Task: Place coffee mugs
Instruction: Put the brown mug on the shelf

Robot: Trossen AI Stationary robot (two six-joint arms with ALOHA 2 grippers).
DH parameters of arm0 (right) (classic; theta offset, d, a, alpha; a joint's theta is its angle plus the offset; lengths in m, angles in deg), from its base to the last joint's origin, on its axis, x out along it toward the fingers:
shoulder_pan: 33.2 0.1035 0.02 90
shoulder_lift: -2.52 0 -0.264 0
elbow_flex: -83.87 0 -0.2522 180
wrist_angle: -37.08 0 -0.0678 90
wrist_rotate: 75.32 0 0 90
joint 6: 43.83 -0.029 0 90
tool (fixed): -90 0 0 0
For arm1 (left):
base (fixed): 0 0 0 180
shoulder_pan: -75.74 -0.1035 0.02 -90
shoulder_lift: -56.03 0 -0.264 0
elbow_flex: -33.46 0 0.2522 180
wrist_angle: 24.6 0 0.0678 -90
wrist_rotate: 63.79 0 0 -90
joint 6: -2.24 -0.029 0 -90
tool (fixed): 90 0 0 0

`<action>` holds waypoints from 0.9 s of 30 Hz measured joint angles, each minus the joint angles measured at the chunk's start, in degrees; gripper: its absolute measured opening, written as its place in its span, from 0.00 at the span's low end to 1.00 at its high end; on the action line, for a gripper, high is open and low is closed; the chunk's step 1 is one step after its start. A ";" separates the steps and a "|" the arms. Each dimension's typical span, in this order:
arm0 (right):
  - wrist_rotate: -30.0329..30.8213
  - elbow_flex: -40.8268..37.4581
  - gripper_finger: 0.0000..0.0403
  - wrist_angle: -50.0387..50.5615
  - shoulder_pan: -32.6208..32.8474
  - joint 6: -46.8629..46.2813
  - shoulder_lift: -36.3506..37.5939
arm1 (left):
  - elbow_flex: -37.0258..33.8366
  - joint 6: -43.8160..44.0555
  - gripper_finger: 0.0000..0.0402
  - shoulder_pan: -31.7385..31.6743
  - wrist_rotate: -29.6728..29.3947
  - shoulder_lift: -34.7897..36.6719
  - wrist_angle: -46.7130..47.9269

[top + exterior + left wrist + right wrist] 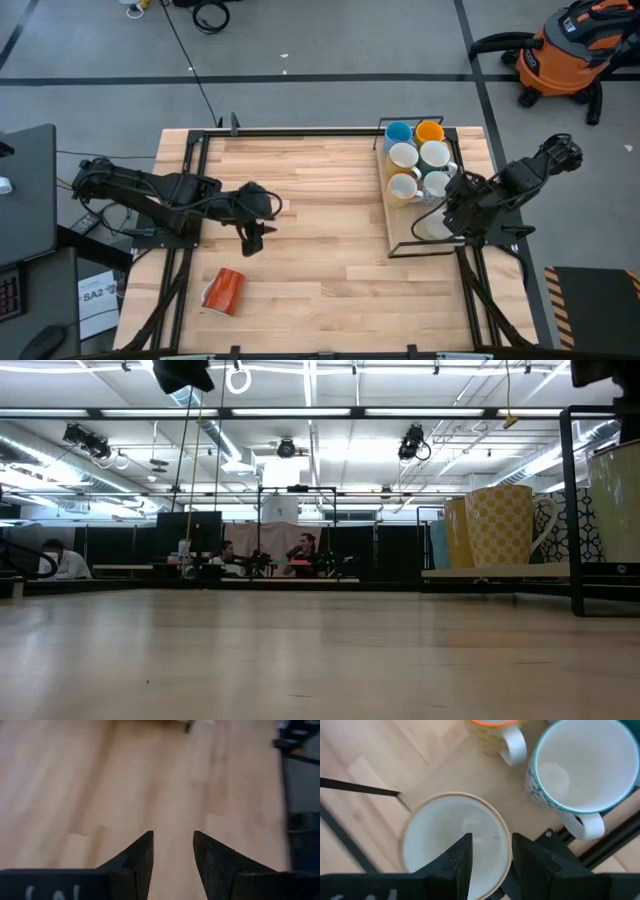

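A wooden tray [397, 218] with a black wire frame sits at the table's right side. On it stand a light blue mug [398, 132], an orange-yellow mug [430, 131], several white and patterned mugs, and a cream mug [440, 835] at its near end. My right gripper [491, 842] hangs over that cream mug, open, one finger inside and one outside the rim. A red-orange mug [223, 290] lies on its side near the table's near-left corner. My left gripper [252, 242] is open above bare wood left of centre, touching nothing. My right gripper comes from above, pointing down, astride the cream mug's rim [506, 832] on the side toward the table's right edge. The gap between the fingers is far wider than the wall, and I cannot tell whether either finger touches it. The mug stands upright on the tray.
A teal-rimmed patterned mug [585, 765] and a yellow dotted mug [495, 735] stand close beside the cream one. The tray's black frame [575, 510] rises around the mugs. Bare wood spans the table's middle. An orange shop vacuum [570, 50] stands on the floor beyond the far right corner.
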 joint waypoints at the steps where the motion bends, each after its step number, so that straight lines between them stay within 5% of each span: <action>1: -0.02 0.74 0.35 0.00 0.01 0.00 0.00 | 0.00 1.11 0.36 0.72 1.34 0.00 0.00; 6: 0.00 3.04 0.35 -0.59 -0.01 0.15 0.04 | 0.02 7.52 0.36 7.35 6.01 0.00 0.07; 13: 0.07 3.10 0.35 -4.79 -0.01 3.69 -0.04 | 0.02 23.53 0.36 21.22 5.38 -0.10 0.07; 27: 0.09 3.10 0.35 -9.66 0.00 4.50 -0.04 | 0.08 74.99 0.36 42.54 2.78 -5.02 1.82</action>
